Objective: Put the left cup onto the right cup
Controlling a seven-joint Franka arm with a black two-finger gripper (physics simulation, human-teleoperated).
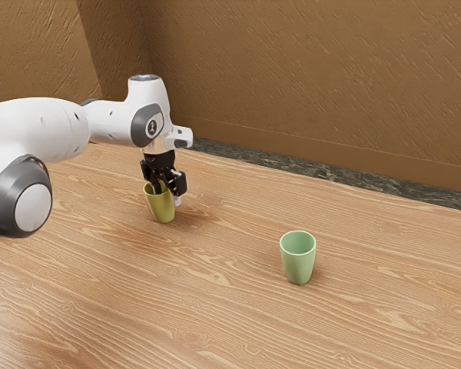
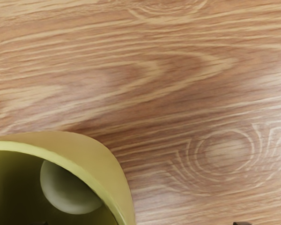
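Gripper (image 1: 166, 184) looks still open around the rim of the yellow cup (image 1: 160, 206), left of centre; grasp not done yet, I judge; closing on the rim, then carrying it onto the green cup (image 1: 297, 257), lower right, remain.

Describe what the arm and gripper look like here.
The arm is glossy white, built of rounded, bulbous links with dark grey round joint caps. At its end sits a small black gripper with two short fingers.
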